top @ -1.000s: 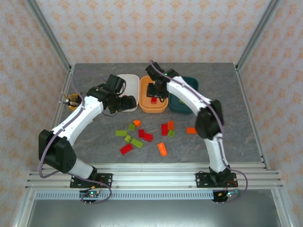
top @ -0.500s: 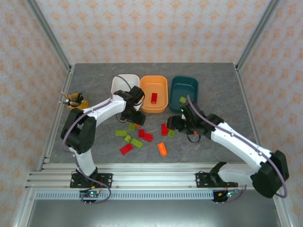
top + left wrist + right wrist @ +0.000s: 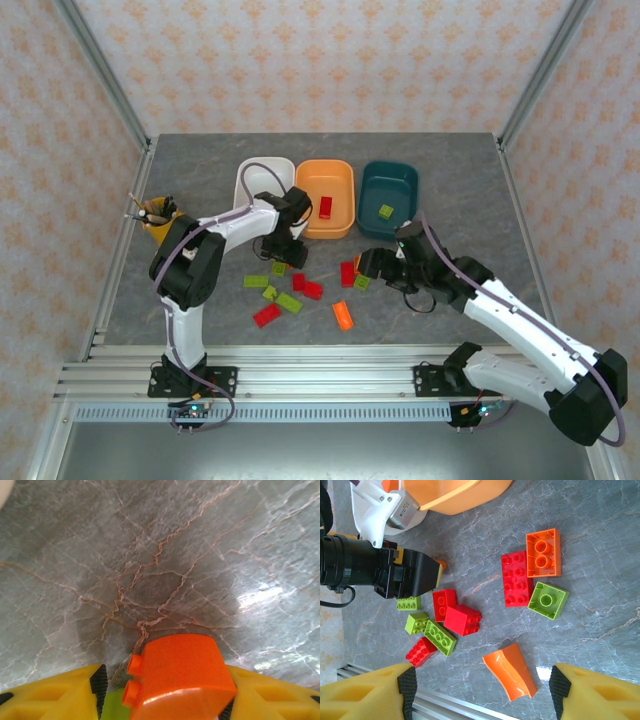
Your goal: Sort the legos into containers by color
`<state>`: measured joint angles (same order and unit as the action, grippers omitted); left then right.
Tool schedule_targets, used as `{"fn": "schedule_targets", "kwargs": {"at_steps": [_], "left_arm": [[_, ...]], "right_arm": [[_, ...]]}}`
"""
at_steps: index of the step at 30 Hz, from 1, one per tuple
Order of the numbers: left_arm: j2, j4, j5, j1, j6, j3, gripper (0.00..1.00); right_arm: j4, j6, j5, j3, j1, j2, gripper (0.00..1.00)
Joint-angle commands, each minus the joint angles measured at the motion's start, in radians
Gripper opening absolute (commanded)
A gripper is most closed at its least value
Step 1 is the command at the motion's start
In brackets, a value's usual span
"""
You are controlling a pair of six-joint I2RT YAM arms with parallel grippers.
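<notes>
Grey marbled bench (image 3: 150, 555) below, your left fingers (image 3: 55, 697) are closing on an orange lego (image 3: 180, 675) just short of the orange tub (image 3: 338, 180), right fingers (image 3: 365, 690) spread wide over the loose legos (image 3: 517, 585), so lift clear of the rim before releasing.

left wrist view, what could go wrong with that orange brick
The left claw is closing on the orange plastic brick with a lime green piece alongside; both might get dropped together. The open right claw hangs near a touching red rectangular brick and lime square brick; it may pinch both.
</notes>
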<state>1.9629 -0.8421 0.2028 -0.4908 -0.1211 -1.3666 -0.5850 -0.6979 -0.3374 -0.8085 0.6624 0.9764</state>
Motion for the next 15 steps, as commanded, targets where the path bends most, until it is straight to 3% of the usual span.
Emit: {"fn": "schedule_targets", "kwargs": {"at_steps": [1,9,15], "left_arm": [[0.005,0.016,0.012,0.0,0.014,-0.004,0.57],[0.001,0.04,0.012,0.001,-0.002,-0.002,0.37],[-0.12,0.009,-0.015,0.001,-0.039,0.004,0.34]], "right_arm": [[0.01,-0.015,0.02,-0.007,0.005,0.011,0.72],[0.025,-0.014,0.019,-0.014,0.005,0.025,0.69],[0.0,0.01,0.045,-0.054,0.005,0.024,0.68]]}}
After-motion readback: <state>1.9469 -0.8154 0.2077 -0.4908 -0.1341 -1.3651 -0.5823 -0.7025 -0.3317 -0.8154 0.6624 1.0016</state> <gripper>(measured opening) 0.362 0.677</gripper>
